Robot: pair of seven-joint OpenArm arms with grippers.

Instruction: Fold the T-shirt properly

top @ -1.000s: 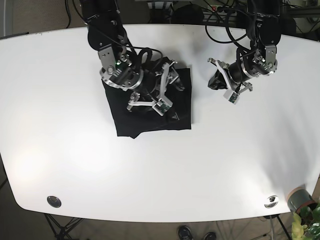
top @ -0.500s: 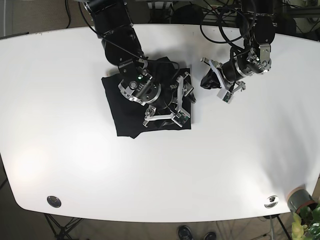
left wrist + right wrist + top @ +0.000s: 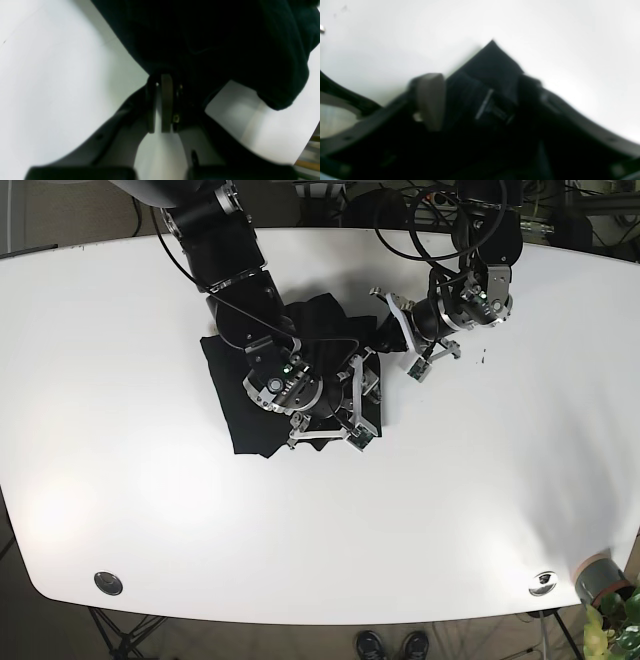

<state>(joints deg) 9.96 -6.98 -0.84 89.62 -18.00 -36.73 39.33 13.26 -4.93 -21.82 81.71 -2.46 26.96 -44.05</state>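
A black, soft cotton T-shirt (image 3: 262,395) lies partly folded into a rough rectangle on the smooth, glossy white desk (image 3: 150,510), toward the desk's far edge and a little left of its middle; its surface is matte and creased, with a loose flap raised along its far right corner. The right gripper (image 3: 345,412), of dark metal with pale angular finger frames, sits over the shirt's near right corner; in the right wrist view its grey rubber pad (image 3: 431,100) and the opposite dark finger stand apart on either side of a pointed black fabric corner (image 3: 492,67), so it is spread, not clamped. The left gripper (image 3: 400,330) reaches in from the far right side and is shut and empty at the raised flap: in the left wrist view its two flat pads (image 3: 166,102) press nearly together at the edge of a bulging, rounded mass of black cloth (image 3: 225,45)
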